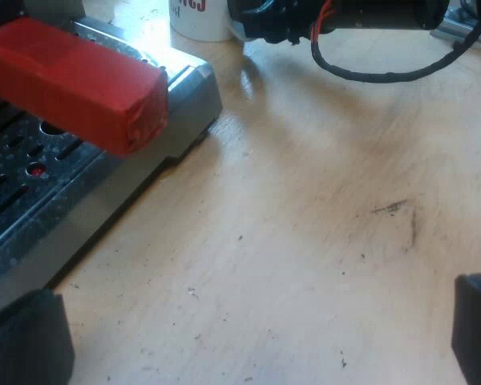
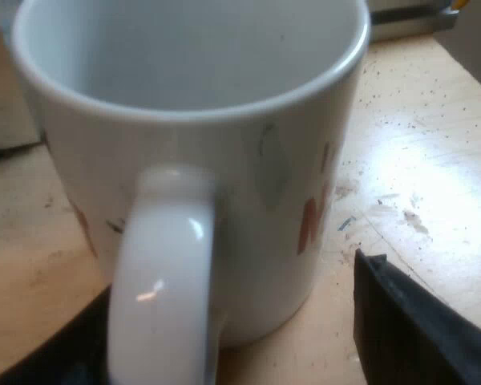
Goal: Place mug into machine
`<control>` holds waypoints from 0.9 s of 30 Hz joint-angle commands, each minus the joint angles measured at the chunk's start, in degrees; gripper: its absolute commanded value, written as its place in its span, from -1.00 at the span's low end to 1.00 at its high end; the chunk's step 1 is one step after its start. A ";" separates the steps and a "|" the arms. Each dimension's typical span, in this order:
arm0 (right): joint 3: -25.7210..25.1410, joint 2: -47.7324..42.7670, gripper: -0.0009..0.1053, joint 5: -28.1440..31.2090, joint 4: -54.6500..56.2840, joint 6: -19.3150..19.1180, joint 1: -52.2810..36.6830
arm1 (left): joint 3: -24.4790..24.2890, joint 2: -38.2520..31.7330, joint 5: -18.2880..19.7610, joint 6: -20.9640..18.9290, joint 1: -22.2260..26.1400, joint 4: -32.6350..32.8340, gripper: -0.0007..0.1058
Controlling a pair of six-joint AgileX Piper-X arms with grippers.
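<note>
Right wrist view: mug (image 2: 289, 200) handle between right gripper (image 2: 216, 321)'s 2 spread fingers (image 2: 417, 337).
Left gripper (image 1: 252, 313) released, over table (image 1: 305, 241) beside the espresso machine (image 1: 188, 104).

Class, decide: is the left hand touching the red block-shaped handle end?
Apart: in the left wrist view, metal drip tray and wooden table lie between the left hand and the red handle end.

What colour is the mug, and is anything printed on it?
The mug is white with reddish lettering; best in the right wrist view.
</note>
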 commanded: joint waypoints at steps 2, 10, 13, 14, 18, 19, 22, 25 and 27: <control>-1.44 0.17 0.05 -1.46 -0.93 -0.50 -0.94 | -0.22 -0.16 0.08 -0.12 -0.25 -0.90 0.99; -2.17 1.13 0.05 -2.52 -0.77 -0.63 -2.65 | -0.22 -0.16 0.08 -0.12 -0.25 -0.90 0.99; -2.17 1.72 0.05 -3.22 -0.77 -0.63 -2.69 | -0.22 -0.16 0.08 -0.12 -0.25 -0.90 0.99; -2.17 1.72 0.04 -3.58 -0.77 -0.63 -2.69 | -0.22 -0.16 0.08 -0.12 -0.25 -0.90 0.99; -2.17 1.71 -0.37 -3.94 -0.77 -0.63 -2.69 | -0.22 -0.16 0.08 -0.12 -0.25 -0.90 0.99; -2.17 1.71 -0.57 -3.94 -0.77 -0.63 -2.69 | -0.22 -0.16 0.08 -0.12 -0.25 -0.90 0.99; -2.17 1.71 -0.95 -3.94 -0.77 -3.07 -2.69 | -0.22 -0.16 0.08 -0.12 -0.25 -0.90 0.99; -2.17 1.71 -0.98 -3.94 -1.19 -9.25 -2.69 | -0.22 -0.16 0.08 -0.12 -0.25 -0.90 0.99; -2.17 1.16 -0.98 -3.94 -1.18 -12.09 -2.52 | -0.22 -0.16 0.08 -0.12 -0.25 -0.90 0.99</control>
